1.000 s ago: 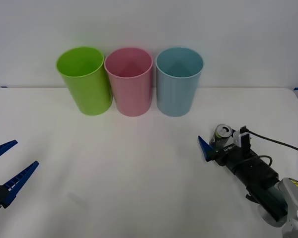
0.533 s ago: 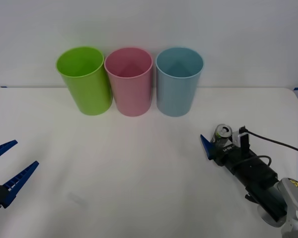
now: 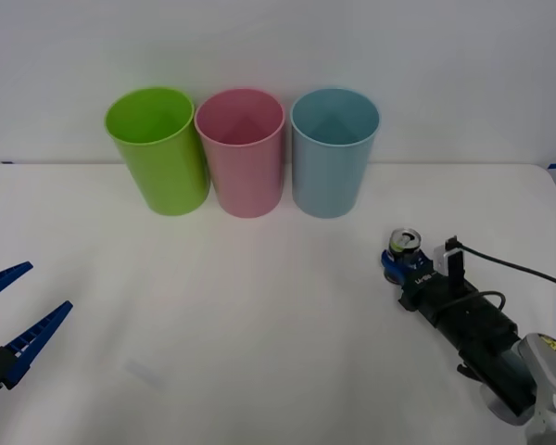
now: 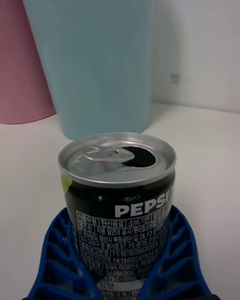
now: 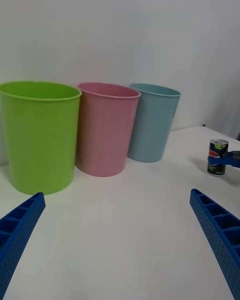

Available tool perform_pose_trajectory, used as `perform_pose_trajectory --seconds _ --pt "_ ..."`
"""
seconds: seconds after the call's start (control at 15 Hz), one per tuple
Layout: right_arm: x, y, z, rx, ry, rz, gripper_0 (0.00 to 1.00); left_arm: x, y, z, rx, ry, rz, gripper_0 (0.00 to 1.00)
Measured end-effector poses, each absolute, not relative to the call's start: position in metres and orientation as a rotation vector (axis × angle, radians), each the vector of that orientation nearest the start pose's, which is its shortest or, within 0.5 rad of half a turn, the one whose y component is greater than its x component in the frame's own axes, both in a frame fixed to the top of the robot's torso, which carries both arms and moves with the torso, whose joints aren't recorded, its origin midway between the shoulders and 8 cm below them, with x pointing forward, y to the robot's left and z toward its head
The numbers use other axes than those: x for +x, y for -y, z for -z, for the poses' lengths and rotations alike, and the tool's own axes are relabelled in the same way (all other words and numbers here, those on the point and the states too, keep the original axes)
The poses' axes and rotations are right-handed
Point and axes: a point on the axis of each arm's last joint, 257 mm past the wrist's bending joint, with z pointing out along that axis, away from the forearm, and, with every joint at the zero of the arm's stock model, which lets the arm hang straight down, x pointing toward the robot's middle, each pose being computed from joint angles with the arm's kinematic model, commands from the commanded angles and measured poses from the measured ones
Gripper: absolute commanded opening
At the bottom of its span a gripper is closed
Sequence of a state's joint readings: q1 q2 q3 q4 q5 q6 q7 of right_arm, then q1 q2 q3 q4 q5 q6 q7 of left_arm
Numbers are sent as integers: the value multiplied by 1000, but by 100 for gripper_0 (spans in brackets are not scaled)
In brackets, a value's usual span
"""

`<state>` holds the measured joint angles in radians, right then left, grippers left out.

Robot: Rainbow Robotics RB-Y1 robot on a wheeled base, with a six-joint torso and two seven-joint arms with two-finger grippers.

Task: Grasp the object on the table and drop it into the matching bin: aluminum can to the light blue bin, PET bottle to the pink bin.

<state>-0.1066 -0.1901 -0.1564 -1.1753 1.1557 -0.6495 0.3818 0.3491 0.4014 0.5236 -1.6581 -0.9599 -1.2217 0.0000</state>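
Your right hand (image 3: 400,263) has just clenched on the can (image 4: 118,190), still on worktop (image 3: 259,315); lift next, light blue bin (image 3: 334,153) ahead. Left hand (image 3: 9,320) idle, released.

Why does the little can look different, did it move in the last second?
Yes, slightly. The Pepsi can has shifted toward the light blue bin, and the right gripper has closed on it.

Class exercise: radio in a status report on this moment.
Right gripper shut on aluminum can, upright on table. Left gripper open, idle. Light blue bin unobstructed.
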Motion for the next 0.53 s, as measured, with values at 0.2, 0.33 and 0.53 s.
perform_pose_trajectory --seconds 0.2,0.33,0.53 --pt "515 217 289 -397 -1578 -303 0 342 -330 169 465 -1441 567 100" --pt "506 215 280 -400 -1560 -305 0 342 -330 169 465 -1441 567 100" --pt "488 210 261 -396 -1526 -327 0 342 -330 169 465 -1441 567 100"
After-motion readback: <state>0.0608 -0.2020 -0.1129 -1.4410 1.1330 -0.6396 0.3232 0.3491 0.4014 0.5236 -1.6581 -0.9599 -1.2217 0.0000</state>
